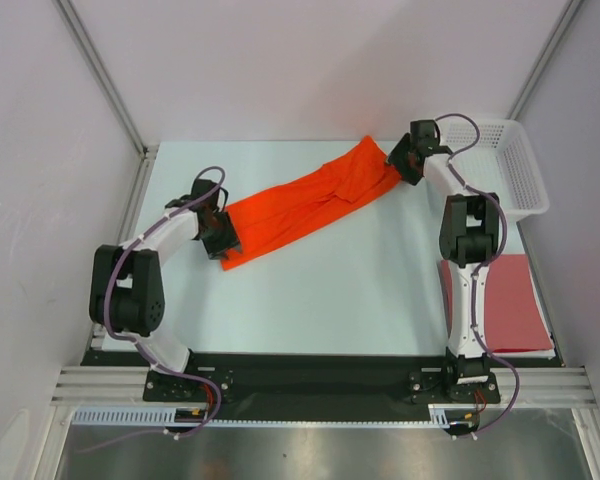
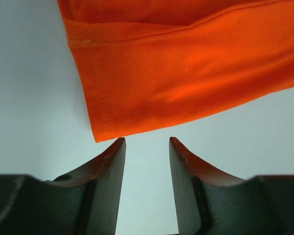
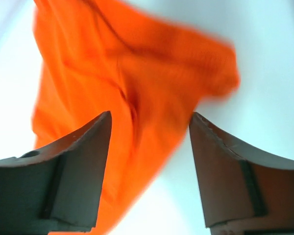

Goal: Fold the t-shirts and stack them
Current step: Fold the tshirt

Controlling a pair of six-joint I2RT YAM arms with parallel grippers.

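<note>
Top view: set high above and behind the near edge of the bench point(image 1: 330, 290), tilted down and forward, far enough back to take in the whole top. Left wrist view: mounted on the wrist, looking low and very close past the left claw point(image 2: 146, 142) at a hemmed corner of the orange t-shirt point(image 2: 186, 63). Right wrist view: equally close, past the right claw point(image 3: 149, 117), onto the same shirt, blurred. Shared across all three: the orange t-shirt, with opposite ends in the two wrist views.

The bright orange t-shirt point(image 1: 310, 205) is lying bunched in a diagonal band, centre-left to upper right. The brick-red t-shirt point(image 1: 520, 300) is lying flat at lower right.
</note>
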